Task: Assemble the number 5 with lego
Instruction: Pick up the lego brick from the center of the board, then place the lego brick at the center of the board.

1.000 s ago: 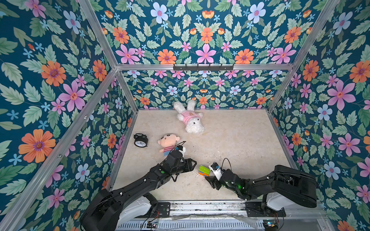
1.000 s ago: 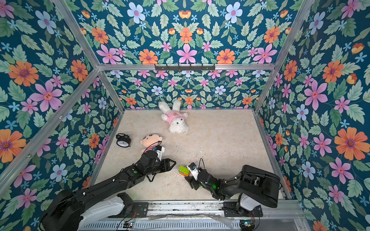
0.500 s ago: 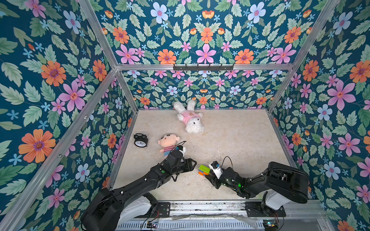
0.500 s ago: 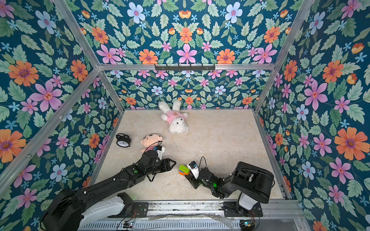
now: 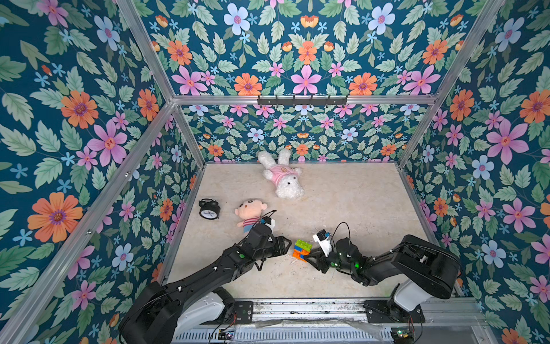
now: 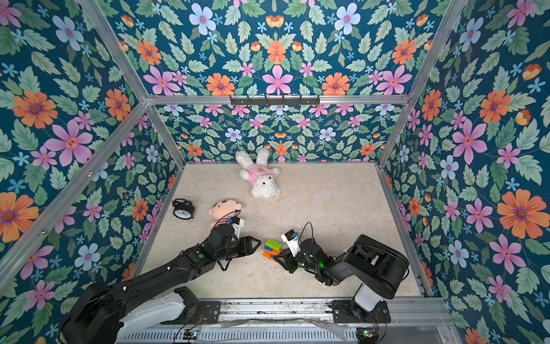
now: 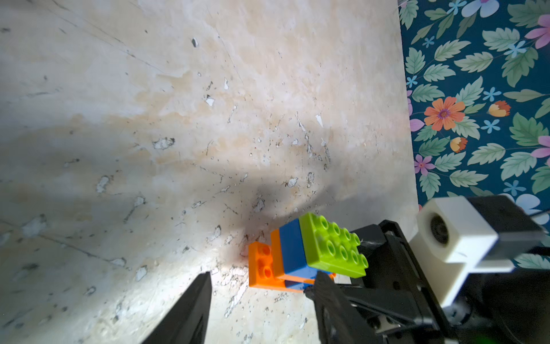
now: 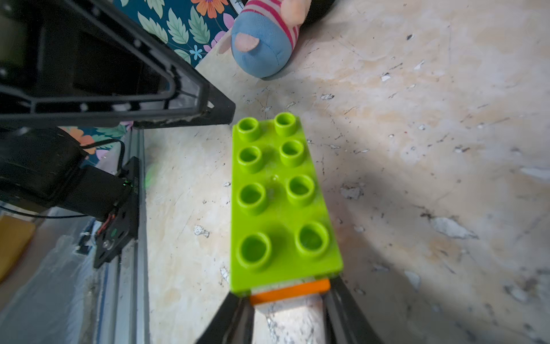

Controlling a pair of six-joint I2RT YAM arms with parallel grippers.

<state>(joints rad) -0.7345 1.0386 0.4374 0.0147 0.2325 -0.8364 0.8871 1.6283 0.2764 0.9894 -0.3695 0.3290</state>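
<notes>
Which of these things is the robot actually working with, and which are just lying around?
In the job: lego stack, with a lime-green brick on top, blue bricks and orange bricks beneath.

Lying about: white plush animal in a pink shirt, plush doll in a striped shirt, black alarm clock.

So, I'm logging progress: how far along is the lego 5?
Done: the number 5 looks fully joined, green bar on top, held up off the table. In hand: the right gripper clamps its lower part; the left gripper hangs open beside it. Left: seemingly just setting it down and letting go.
</notes>
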